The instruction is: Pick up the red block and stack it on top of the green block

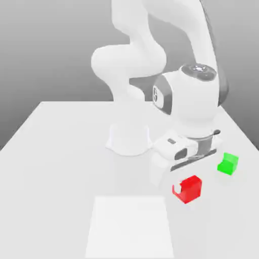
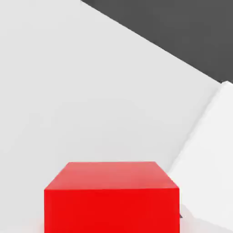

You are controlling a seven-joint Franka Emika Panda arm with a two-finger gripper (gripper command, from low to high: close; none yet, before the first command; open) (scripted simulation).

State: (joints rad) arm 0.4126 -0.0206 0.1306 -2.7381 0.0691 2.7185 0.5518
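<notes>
Shows tool (image 1: pixel 185 187) pinching red block (image 1: pixel 189 190), closed on opposite sides with a fingertip visible at one face; sits toward the exterior view's right, beneath the hand; cannot tell for certain whether touching table (image 1: pixel 60 167) or just above it; appears level in the hand view, top face flat. Sits apart from green block (image 1: pixel 228 164), farther toward the exterior view's right and farther back, low on the table.

Judged as lift stage, grasp apparently made, stack to come; raise straight up first, slowly, with even squeeze; avoid twisting or dragging along the table; check for slip before going sideways; clear the top of green block by a good margin, then travel across toward the exterior view's right; centre over it, match edges by turning the wrist if needed, lower gently until faces meet; open only after contact, then back off straight up.

Looks open enough between red block and green block, nothing seen standing in the gap; watch the low approach, as could knock green block with the tool or the carried block's lower edge; lies near the table's side edge, so could be pushed toward it by a bad nudge; avoid swinging wide past that edge; leave pale square patch (image 1: pixel 129 227) and arm base (image 1: pixel 129 141) out of the path, both off toward the exterior view's left.
</notes>
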